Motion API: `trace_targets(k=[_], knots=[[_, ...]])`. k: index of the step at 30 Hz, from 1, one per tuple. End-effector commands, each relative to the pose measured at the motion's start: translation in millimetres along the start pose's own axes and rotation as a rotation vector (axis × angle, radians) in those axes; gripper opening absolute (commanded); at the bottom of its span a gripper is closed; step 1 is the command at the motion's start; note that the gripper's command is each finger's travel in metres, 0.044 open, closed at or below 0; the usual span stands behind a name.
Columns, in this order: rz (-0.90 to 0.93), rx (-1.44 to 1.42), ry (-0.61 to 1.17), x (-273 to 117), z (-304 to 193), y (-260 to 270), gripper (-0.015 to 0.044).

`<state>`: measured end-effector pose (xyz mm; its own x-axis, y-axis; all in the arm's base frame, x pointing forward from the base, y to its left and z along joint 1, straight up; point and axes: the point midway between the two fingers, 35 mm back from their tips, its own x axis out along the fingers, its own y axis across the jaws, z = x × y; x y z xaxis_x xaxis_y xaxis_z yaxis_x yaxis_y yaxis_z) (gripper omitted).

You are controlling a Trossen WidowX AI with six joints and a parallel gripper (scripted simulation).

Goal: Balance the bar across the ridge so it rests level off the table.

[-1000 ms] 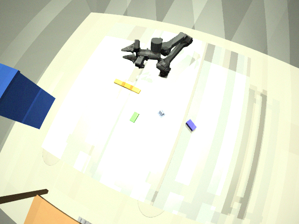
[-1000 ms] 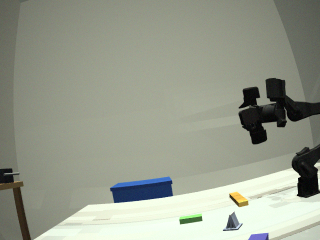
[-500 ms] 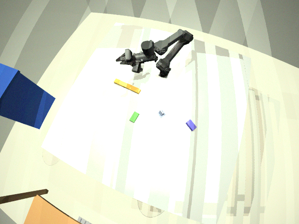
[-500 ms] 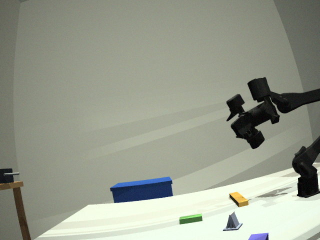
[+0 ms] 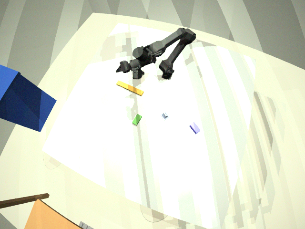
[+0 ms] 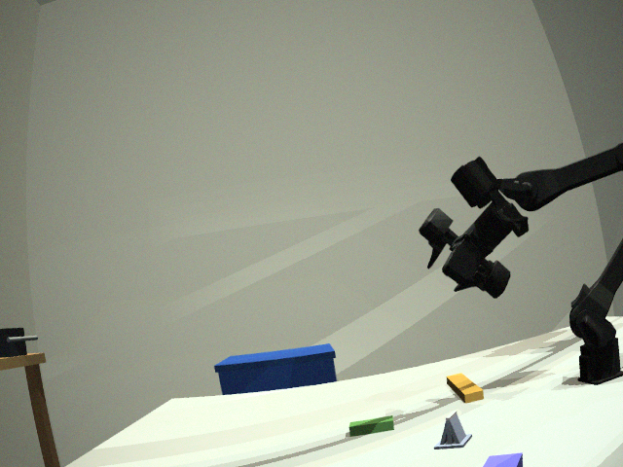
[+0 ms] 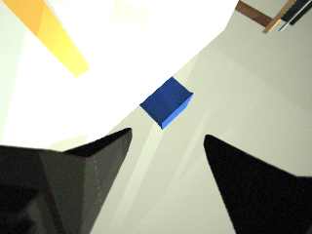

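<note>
The orange-yellow bar lies flat on the table; one end of it also shows in the wrist view at the upper left. The small grey ridge stands upright on its base plate, apart from the bar, with nothing on it. My gripper is open and empty. It hangs well above the table, tilted, near the bar's side of the table. In the top view the arm's wrist shows just behind the bar. The ridge is not in the wrist view.
A green block lies to the left of the ridge. A purple block lies beyond the ridge. A blue box stands off the table's edge. An orange-topped table stands farther away.
</note>
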<state>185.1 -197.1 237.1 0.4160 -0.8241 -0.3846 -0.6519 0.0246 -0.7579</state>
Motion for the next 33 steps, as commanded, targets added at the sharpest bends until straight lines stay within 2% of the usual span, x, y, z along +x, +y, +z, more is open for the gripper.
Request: trace_targets(k=[1, 33], knots=[[0.048, -0.044, -0.043, 6.2, 5.8, 2.8, 0.0315], [0.563, -0.315, -0.542, 39.6, 58.4, 60.9, 0.0315]])
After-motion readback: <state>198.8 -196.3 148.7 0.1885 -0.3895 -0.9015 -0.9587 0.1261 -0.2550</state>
